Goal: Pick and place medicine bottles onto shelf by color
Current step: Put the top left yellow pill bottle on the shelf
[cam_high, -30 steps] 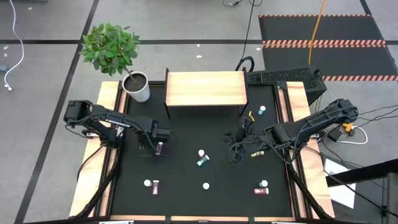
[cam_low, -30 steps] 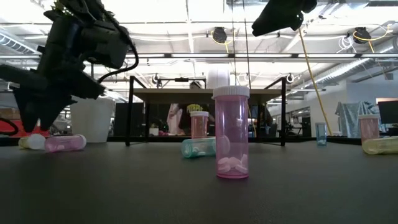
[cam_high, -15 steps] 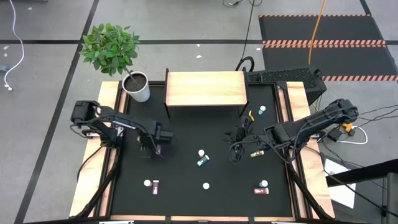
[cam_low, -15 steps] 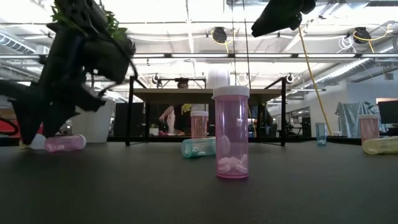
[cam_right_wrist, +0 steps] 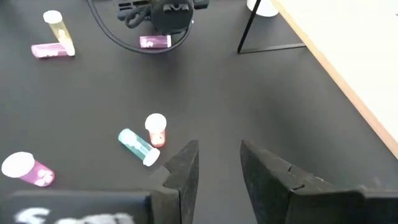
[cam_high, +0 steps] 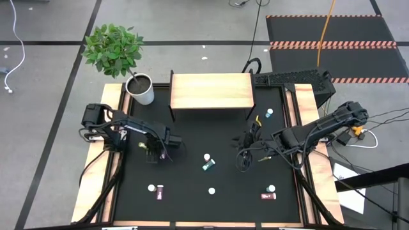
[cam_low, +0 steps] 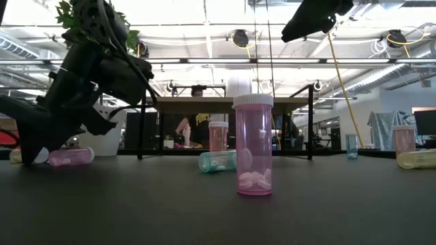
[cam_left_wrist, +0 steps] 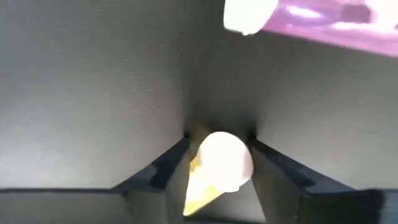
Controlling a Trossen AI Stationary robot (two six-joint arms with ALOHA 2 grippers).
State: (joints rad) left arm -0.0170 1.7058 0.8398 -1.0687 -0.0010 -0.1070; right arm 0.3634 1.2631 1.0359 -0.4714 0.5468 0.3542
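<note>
Yellow bottle [cam_left_wrist: 214,177] seemingly sits between left gripper [cam_high: 151,151] jaws.

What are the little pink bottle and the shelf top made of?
The upright pink medicine bottle with a white cap looks like clear tinted plastic: pills show through its glossy wall. The light rectangular shelf top looks like pale wood with a matt finish, with faint grain, though it may be only a veneer.

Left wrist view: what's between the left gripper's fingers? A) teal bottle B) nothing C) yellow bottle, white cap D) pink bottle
C: a white-capped yellow bottle sits between the left gripper fingers, while a pink bottle lies apart on the mat.
</note>
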